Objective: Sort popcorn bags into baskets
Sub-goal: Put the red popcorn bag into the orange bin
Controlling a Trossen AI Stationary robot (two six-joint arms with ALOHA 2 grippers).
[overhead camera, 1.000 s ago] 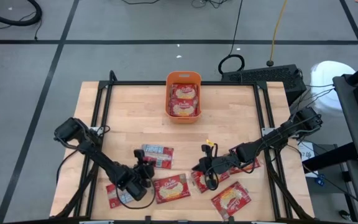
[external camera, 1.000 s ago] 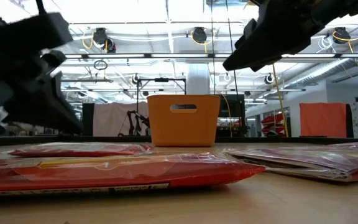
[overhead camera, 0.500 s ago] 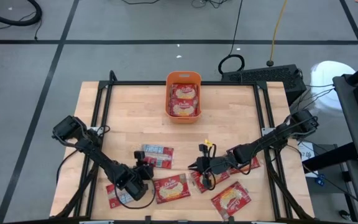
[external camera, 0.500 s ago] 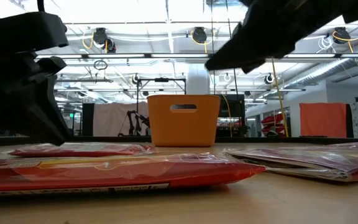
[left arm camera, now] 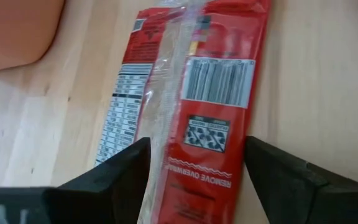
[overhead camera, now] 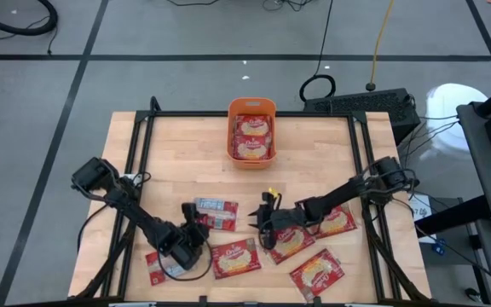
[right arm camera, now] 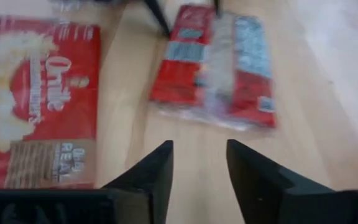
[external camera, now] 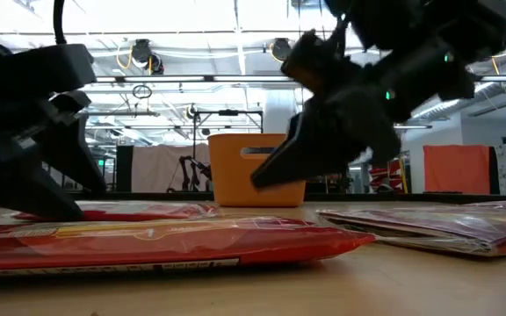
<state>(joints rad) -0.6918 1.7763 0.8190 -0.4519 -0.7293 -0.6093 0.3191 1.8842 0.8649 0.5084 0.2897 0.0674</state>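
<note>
Popcorn bags [overhead camera: 236, 257] lie scattered along the bench's near edge, and two more fill the orange basket [overhead camera: 251, 133] at its far edge. The left gripper [left arm camera: 194, 163], jaws spread wide, straddles a back-side-up bag [left arm camera: 194, 93]. The right gripper [right arm camera: 199, 163] hangs parted over bare wood, gripping nothing.

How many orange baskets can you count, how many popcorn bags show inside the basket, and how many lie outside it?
Orange basket: 1
Popcorn bags showing inside it: 2
Popcorn bags outside it: 6
Total: 9
</note>
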